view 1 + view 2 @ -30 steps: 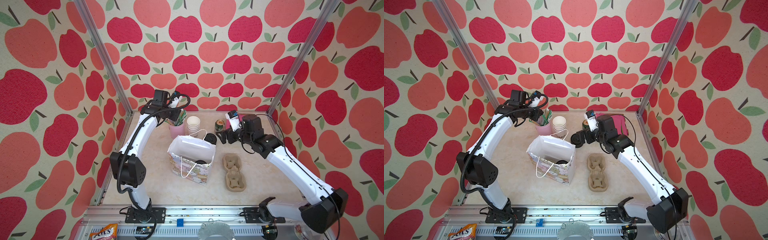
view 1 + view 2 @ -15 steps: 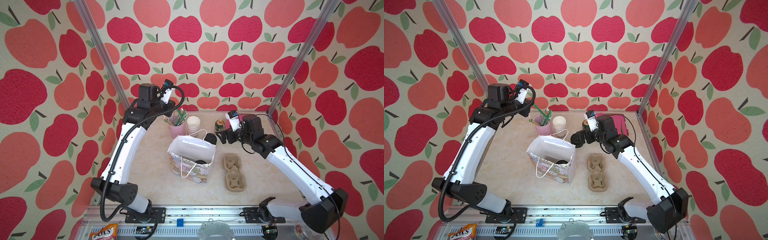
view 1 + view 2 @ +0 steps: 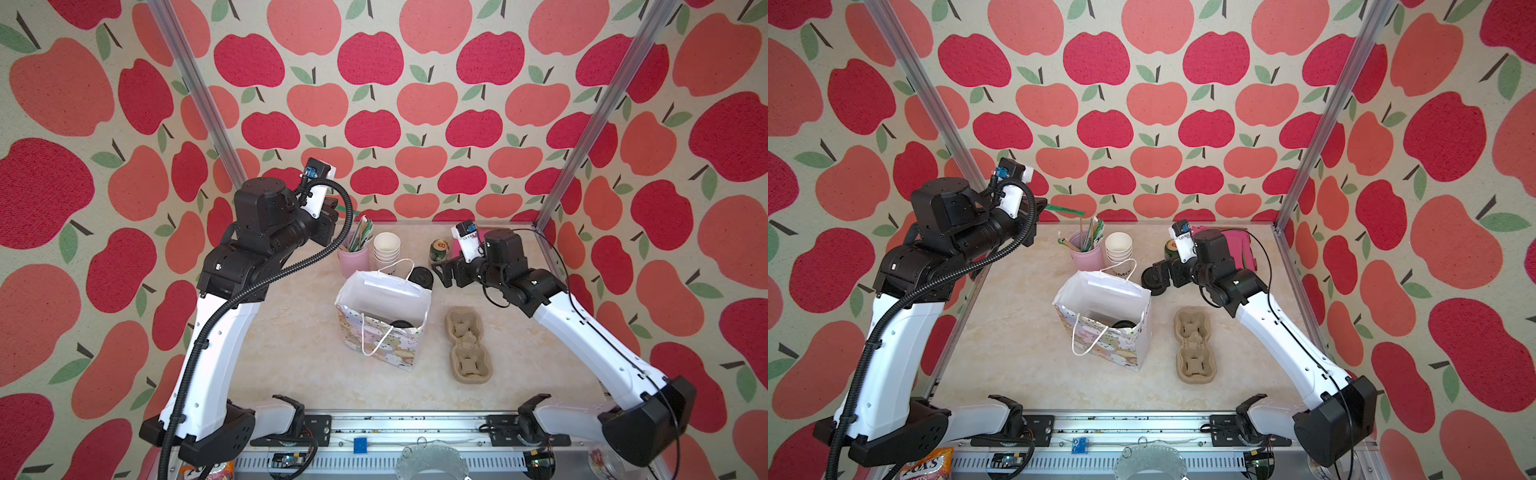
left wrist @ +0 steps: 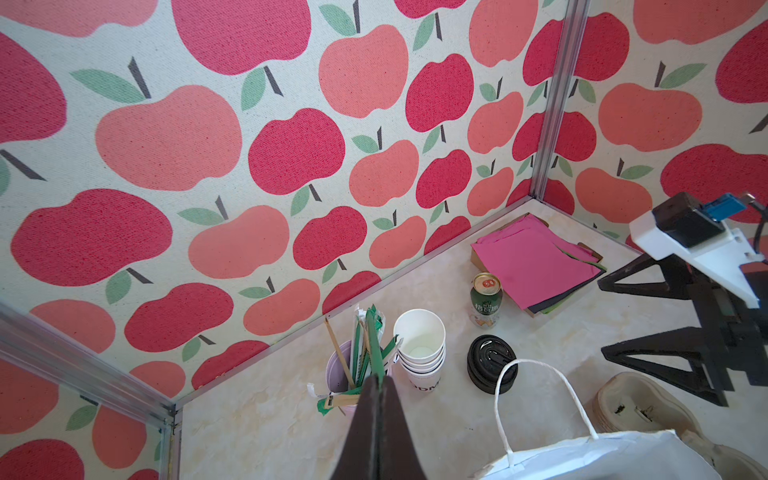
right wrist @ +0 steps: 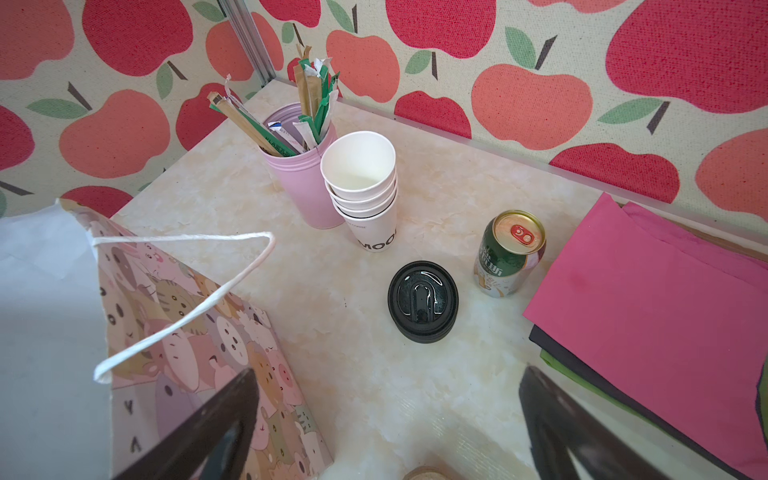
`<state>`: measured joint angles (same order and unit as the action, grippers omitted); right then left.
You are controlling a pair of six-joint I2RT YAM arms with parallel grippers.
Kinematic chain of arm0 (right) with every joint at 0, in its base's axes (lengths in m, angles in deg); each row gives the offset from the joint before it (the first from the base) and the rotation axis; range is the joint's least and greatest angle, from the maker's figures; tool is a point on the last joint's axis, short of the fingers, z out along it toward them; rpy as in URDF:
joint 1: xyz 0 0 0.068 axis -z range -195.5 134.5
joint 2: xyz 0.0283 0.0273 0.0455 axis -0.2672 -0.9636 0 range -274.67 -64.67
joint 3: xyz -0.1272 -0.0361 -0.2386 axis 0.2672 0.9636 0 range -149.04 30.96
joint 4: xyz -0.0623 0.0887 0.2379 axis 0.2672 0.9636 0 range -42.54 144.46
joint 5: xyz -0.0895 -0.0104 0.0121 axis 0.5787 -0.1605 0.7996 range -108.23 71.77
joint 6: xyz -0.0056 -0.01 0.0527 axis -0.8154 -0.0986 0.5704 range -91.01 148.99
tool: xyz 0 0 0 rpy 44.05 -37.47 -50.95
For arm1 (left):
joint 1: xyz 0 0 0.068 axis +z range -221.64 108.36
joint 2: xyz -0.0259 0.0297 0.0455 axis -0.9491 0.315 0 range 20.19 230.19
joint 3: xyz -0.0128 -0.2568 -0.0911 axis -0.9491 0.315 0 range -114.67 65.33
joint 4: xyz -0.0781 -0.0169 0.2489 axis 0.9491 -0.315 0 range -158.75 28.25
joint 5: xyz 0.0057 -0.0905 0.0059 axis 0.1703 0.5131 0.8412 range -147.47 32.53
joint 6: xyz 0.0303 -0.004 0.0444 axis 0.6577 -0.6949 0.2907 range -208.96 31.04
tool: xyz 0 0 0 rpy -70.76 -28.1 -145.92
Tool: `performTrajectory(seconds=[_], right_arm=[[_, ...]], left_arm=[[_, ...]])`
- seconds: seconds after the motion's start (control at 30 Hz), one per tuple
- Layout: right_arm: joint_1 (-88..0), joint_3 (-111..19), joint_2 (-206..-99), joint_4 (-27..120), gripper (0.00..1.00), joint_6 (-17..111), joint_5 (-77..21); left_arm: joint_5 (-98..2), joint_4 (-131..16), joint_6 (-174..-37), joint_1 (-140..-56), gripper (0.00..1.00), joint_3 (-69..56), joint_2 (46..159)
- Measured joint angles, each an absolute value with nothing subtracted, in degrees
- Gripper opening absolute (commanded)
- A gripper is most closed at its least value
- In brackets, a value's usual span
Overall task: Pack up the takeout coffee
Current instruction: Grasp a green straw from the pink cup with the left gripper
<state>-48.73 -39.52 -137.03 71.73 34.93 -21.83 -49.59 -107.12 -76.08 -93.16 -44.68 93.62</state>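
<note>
Right tool (image 5: 386,388), jaws wide apart, faces the short stack of black lids on the table (image 5: 440,183) between gift bag (image 5: 187,311) and can (image 5: 509,253), probably lining up a grasp; left tool (image 4: 377,380), clamped on a green-wrapped stick (image 3: 1065,209), sits raised, clear of the bag.

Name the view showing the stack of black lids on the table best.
The right wrist view: the stack of black lids sits unobstructed, whole top lid visible. In the left wrist view the bag handle crosses it. In both top views it is small, crowded between the gift bag and right end effector.
</note>
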Motion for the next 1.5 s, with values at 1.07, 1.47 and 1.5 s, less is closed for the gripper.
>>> performTrajectory(seconds=[1.07, 1.47, 1.5], right_arm=[[-48.7, -39.5, -137.1, 71.7, 0.99, 35.6, -21.8], [-48.7, -39.5, -137.1, 71.7, 0.99, 35.6, -21.8], [-48.7, -39.5, -137.1, 71.7, 0.99, 35.6, -21.8]], left_arm=[[-38.2, -137.1, -82.3, -93.7, 0.0, -60.1, 94.6], [-36.0, -141.4, -82.3, -93.7, 0.0, -60.3, 96.7], [-36.0, -141.3, -82.3, -93.7, 0.0, -60.3, 96.8]])
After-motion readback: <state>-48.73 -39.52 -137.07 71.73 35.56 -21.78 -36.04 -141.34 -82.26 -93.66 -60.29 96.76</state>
